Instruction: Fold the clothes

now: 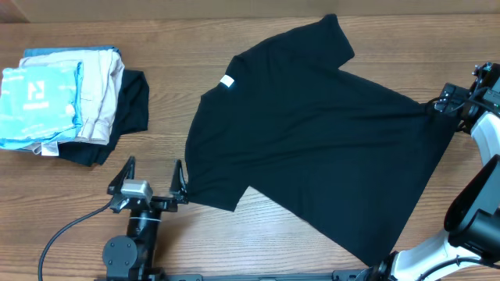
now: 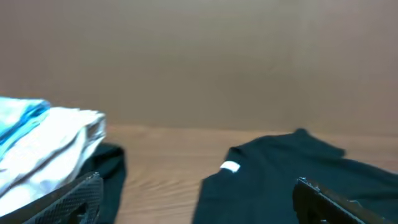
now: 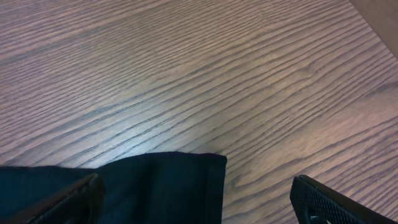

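Note:
The black T-shirt (image 1: 312, 133) lies spread flat on the wooden table, slanted, with its white neck tag (image 1: 227, 82) at the upper left and its hem toward the lower right. My left gripper (image 1: 153, 181) is open and empty at the near edge, just left of the shirt's near sleeve. My right gripper (image 1: 445, 100) is open at the shirt's far right corner. In the right wrist view the corner of the shirt (image 3: 168, 183) lies between my open fingers (image 3: 199, 202). In the left wrist view the shirt (image 2: 292, 177) and tag (image 2: 229, 167) lie ahead of my open fingers (image 2: 199, 208).
A stack of folded garments stands at the far left: a light blue one with a white logo (image 1: 37, 97), a beige one (image 1: 100, 92) and a dark one beneath (image 1: 134, 105). It also shows in the left wrist view (image 2: 43, 149). A cable (image 1: 70, 226) runs from the left arm.

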Controlling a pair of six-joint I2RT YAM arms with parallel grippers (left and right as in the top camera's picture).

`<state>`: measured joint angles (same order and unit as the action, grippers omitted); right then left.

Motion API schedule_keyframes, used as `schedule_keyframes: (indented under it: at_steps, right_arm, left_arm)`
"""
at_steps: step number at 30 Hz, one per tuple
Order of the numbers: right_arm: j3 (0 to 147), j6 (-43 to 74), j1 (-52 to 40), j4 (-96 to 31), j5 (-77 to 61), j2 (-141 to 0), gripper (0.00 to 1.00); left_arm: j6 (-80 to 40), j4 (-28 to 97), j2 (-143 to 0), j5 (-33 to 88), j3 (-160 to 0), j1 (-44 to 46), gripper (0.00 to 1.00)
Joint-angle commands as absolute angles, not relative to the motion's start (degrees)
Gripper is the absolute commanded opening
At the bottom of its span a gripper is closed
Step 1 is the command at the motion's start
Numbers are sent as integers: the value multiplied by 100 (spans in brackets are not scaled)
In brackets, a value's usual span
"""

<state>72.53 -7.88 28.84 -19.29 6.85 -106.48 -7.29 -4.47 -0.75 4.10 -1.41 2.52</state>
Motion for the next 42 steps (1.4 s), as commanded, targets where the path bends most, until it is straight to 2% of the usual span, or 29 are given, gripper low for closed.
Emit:
schedule_keyframes:
  at_steps: [1, 6, 13, 16, 19, 21, 27, 28, 29, 30, 31, 36, 42]
  right_arm:
    - [7371, -744, 2895, -1900, 694, -10650, 100]
    - [7371, -744, 2895, -1900, 694, -10650, 100]
    - [7371, -744, 2895, -1900, 694, -10650, 100]
    - [7371, -744, 2895, -1900, 694, -10650, 100]
    - [7371, -744, 2895, -1900, 694, -10650, 100]
    - [7371, -744, 2895, -1900, 694, -10650, 100]
    - [7371, -744, 2895, -1900, 694, -10650, 100]
    - [7371, -744, 2895, -1900, 694, -10650, 100]
    - [7371, -744, 2895, -1900, 694, -10650, 100]
    - [7371, -742, 2895, -1900, 694, -10650, 100]
    - [7371, -744, 2895, -1900, 694, -10650, 100]
    - [7371, -744, 2895, -1900, 694, -10650, 100]
    - [7371, -744, 2895, -1903, 694, -10650, 100]
  left_arm:
    - [-755, 132, -176, 993, -1240, 228, 100]
    - [-550, 1542, -2226, 1503, -4042, 228, 100]
    - [-102, 4016, -6908, 2086, -8562, 303, 100]
    - [353, 4932, -9107, 2067, -10718, 834, 100]
    - [937, 4967, -10372, 2034, -11690, 1439, 100]
    - [1400, 4816, -11067, 1890, -11802, 1855, 100]
    - [1656, 4447, -12385, 2126, -11802, 2099, 100]
    - [1680, 4370, -12538, 2110, -11802, 2099, 83]
    - [1675, 4204, -12648, 2038, -11802, 2095, 44]
    - [1675, 3946, -12811, 1973, -11802, 2088, 20]
    - [1673, 3612, -12978, 1892, -11802, 2091, 4]
    - [1649, 2053, -13926, 1787, -11802, 2058, 4]
    - [1625, 1778, -14656, 1586, -11802, 1822, 4]
